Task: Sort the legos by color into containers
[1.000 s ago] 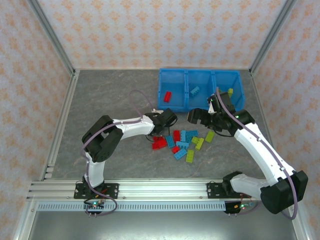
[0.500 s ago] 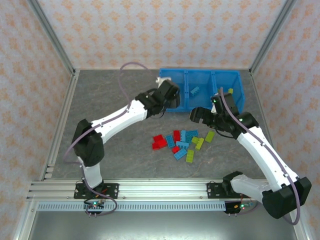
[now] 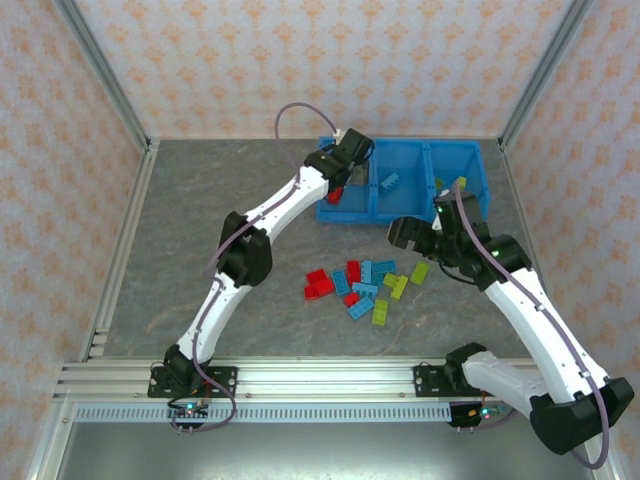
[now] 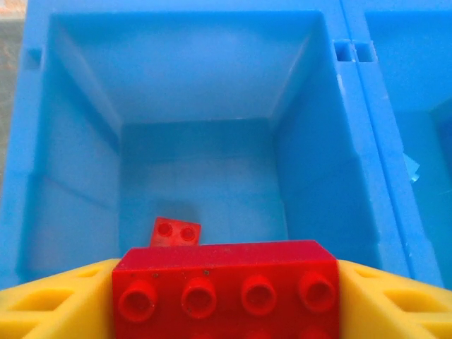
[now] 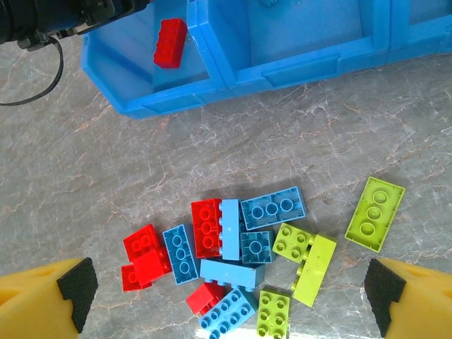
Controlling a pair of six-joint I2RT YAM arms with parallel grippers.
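A long blue bin (image 3: pixel 400 146) with three containers stands at the back of the table. My left gripper (image 3: pixel 345 166) hangs over the left container (image 4: pixel 78 148), letting go of a red lego (image 4: pixel 224 282) that spans its yellow fingers (image 4: pixel 49 304). Below it another red lego (image 4: pixel 175 232) lies on that container's floor. A light blue lego (image 3: pixel 390 182) lies in the middle container and two yellow-green ones (image 3: pixel 459 183) in the right. Several red, light blue and yellow-green legos (image 5: pixel 240 254) lie heaped on the table. My right gripper (image 5: pixel 226 304) hovers open above that heap, holding nothing.
The heap (image 3: pixel 365 285) lies on the grey marbled table between the bin and the arm bases. Metal frame posts and patterned walls close in the sides and back. The left arm's cable (image 3: pixel 300 112) loops up behind the bin.
The left arm has swung from the heap up to the left container, carrying the red lego. The right arm has shifted only slightly above the heap.
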